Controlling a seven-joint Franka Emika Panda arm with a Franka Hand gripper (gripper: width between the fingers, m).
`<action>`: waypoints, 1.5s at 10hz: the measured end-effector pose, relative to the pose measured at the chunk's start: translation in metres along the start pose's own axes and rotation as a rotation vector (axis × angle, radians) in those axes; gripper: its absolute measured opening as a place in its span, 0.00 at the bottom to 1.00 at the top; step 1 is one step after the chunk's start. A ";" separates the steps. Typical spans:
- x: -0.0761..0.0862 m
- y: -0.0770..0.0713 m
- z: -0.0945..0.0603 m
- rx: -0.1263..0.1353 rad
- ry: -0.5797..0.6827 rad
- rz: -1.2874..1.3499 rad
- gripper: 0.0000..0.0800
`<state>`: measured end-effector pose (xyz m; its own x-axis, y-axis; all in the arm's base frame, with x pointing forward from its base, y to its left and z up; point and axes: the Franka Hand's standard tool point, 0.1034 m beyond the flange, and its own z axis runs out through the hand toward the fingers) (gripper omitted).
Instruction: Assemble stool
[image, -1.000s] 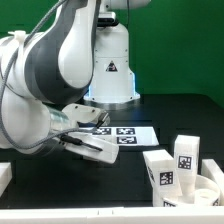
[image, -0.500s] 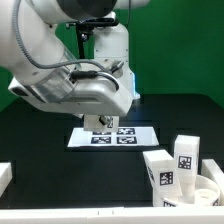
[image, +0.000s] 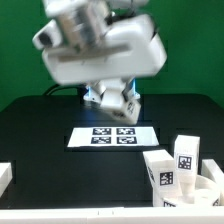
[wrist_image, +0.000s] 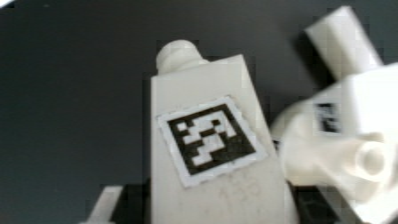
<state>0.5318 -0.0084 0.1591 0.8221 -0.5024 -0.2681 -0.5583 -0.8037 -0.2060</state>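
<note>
Arm (image: 100, 45): single, white, raised high, upper links motion-blurred, spanning the top of the exterior view. Wrist: turned downward. End effector (image: 116, 103): hangs beneath the wrist, held aloft, fingers closed on a white tagged leg (wrist_image: 210, 130).

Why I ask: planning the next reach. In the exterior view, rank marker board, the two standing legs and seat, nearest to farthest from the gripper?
1. Marker board, just below the gripper.
2. Two legs, the exterior view's right; too close to call between them.
3. Seat, farther right still.
</note>
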 end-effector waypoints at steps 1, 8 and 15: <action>0.004 -0.009 -0.009 -0.010 0.082 -0.044 0.41; 0.008 -0.097 -0.020 0.078 0.550 -0.020 0.41; 0.032 -0.142 0.012 0.160 0.735 -0.009 0.41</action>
<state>0.6355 0.0933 0.1686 0.6584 -0.6245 0.4200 -0.5147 -0.7808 -0.3542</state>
